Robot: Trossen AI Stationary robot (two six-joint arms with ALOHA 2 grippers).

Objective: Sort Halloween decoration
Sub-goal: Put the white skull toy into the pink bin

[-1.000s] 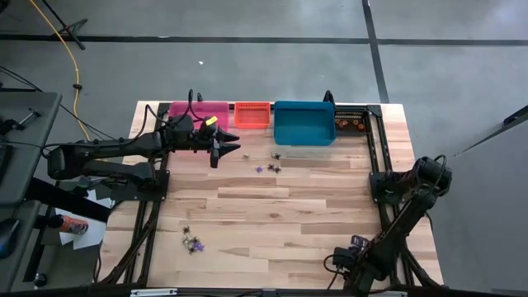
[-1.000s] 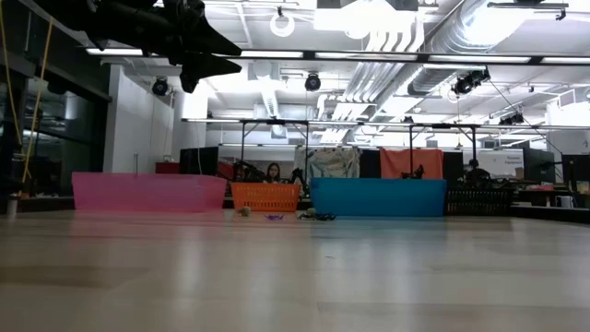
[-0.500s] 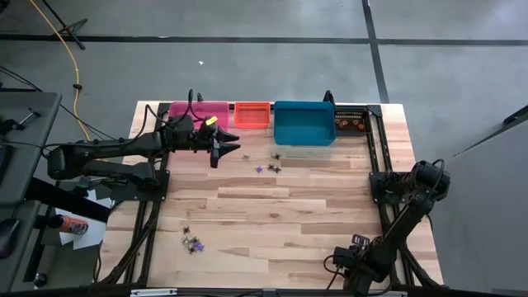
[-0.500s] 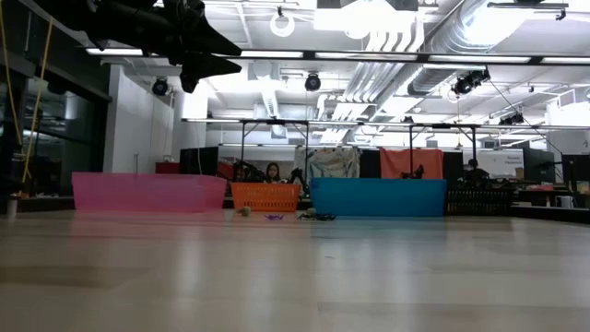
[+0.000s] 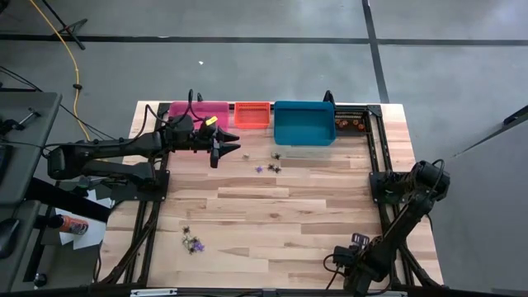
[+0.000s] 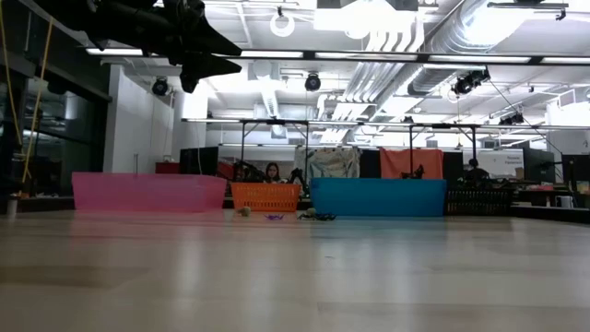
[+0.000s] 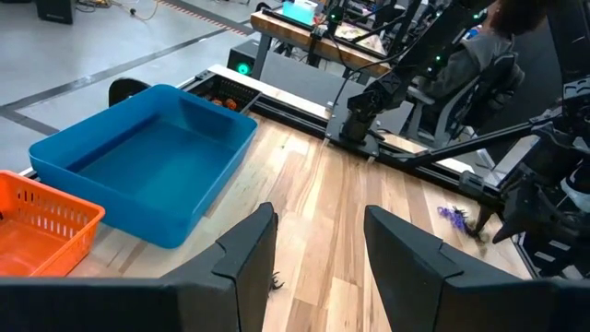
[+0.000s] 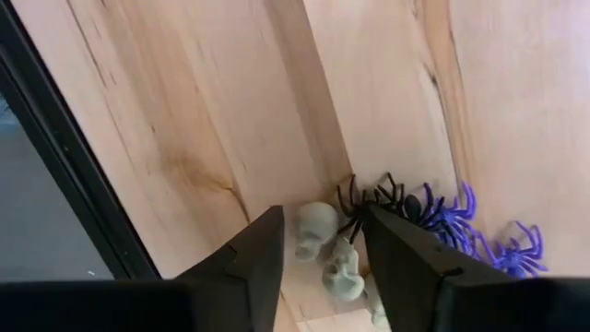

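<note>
High view looks straight down on your whole worktop point(image 5: 272, 206), far off. Low view sits at worktop level, facing the bins and the room behind. Both share the pink bin point(image 5: 198, 113), orange bin point(image 5: 252, 114) and blue bin point(image 5: 304, 122). Left wrist view looks across at the blue bin. Right wrist view is close above skulls point(image 8: 318, 229) and spiders point(image 8: 442, 217).

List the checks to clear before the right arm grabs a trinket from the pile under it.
1. Right gripper over the pile, fingers apart: ok.
2. Single target lined up: not ok. The pale skulls, black spider and purple spiders lie bunched together.
3. Left gripper holds nothing, fingers apart: ok.
4. Left gripper well away from the right arm, by the pink bin: ok.
5. Which bin takes the skulls: cannot tell.
</note>
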